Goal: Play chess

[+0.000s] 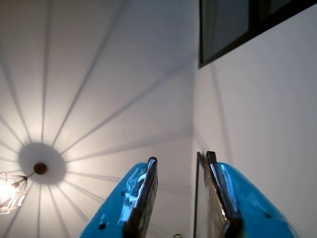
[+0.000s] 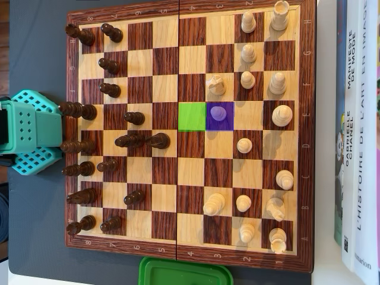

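Note:
In the overhead view a wooden chessboard [image 2: 185, 10] lies flat. Dark pieces [image 2: 135, 118] stand on its left half and light pieces [image 2: 248, 79] on its right half. One square is tinted green [image 2: 192, 116] and is empty. The square to its right is tinted purple and holds a light pawn [image 2: 219, 113]. In the wrist view my gripper [image 1: 182, 156] points up at the ceiling; its blue fingers [image 1: 133, 196] stand apart with nothing between them. The board does not show in the wrist view. Only the teal arm base [image 2: 27, 132] shows in the overhead view, left of the board.
A green lid [image 2: 185, 274] sits at the board's bottom edge. Books [image 2: 356, 136] lie along the right side. The wrist view shows a white ceiling, a lamp [image 1: 10, 191] at lower left and a dark window [image 1: 233, 25] at upper right.

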